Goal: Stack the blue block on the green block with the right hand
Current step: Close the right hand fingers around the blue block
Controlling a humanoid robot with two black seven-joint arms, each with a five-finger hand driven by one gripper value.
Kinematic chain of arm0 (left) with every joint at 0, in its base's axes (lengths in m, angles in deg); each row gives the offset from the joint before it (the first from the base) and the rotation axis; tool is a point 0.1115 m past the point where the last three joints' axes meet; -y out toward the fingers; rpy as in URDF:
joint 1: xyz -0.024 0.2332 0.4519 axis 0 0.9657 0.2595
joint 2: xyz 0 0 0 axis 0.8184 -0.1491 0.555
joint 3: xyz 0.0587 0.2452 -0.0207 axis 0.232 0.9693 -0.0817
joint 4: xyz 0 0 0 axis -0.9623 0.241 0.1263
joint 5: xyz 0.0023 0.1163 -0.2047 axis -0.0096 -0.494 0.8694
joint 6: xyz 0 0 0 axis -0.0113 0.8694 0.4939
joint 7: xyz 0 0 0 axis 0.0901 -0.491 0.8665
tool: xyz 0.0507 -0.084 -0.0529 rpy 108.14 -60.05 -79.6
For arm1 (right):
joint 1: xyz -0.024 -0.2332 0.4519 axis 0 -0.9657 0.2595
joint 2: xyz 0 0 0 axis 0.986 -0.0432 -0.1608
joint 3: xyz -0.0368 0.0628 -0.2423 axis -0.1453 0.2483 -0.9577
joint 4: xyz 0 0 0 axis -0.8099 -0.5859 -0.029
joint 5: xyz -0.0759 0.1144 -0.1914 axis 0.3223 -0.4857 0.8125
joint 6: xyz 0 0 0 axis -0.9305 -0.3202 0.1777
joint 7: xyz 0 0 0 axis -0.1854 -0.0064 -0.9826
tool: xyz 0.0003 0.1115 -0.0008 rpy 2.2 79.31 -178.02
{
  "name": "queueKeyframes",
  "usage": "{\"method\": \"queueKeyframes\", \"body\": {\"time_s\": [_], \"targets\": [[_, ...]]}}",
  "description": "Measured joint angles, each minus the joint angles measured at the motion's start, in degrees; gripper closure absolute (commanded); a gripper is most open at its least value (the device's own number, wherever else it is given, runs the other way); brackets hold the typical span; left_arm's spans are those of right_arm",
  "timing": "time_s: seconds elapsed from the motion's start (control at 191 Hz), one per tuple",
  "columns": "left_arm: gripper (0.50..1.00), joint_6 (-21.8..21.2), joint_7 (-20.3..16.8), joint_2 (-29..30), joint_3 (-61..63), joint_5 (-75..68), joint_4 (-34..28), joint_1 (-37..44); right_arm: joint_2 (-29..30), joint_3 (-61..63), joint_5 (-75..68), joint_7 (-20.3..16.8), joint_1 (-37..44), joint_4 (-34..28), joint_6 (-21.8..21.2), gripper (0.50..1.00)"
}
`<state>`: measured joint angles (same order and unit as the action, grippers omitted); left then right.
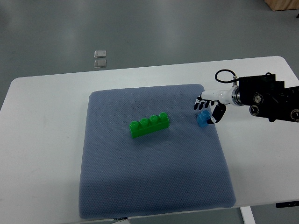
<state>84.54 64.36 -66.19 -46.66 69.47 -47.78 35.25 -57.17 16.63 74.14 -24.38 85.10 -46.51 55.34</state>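
Note:
A small blue block (202, 120) rests on the blue-grey mat (154, 186) near its right edge. My right hand (207, 112) comes in from the right and hovers right at the block. Its fingers (201, 103) stretch out over the block's far side and the thumb sits by its right side; they do not look closed on it. The green block (150, 125), a long brick with a row of studs, lies tilted near the middle of the mat, about a hand's length left of the blue block. The left arm is out of view.
The mat lies on a white table (42, 154). The right arm's black wrist housing (266, 97) and a looped cable hang over the table's right side. Two small clear squares (100, 58) lie on the floor beyond the table's far edge.

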Motion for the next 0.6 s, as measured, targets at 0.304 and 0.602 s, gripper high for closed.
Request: {"method": "queueKeyframes", "body": {"time_s": [0.304,0.602], "targets": [[0.5,0.0,0.0,0.0,0.0,0.0,0.0,0.0,0.0,-0.2,0.3,0.0,0.0,0.0,0.0,0.775],[0.5,0.0,0.0,0.0,0.0,0.0,0.0,0.0,0.0,-0.2,1.1,0.1,0.0,0.0,0.0,0.85]]}}
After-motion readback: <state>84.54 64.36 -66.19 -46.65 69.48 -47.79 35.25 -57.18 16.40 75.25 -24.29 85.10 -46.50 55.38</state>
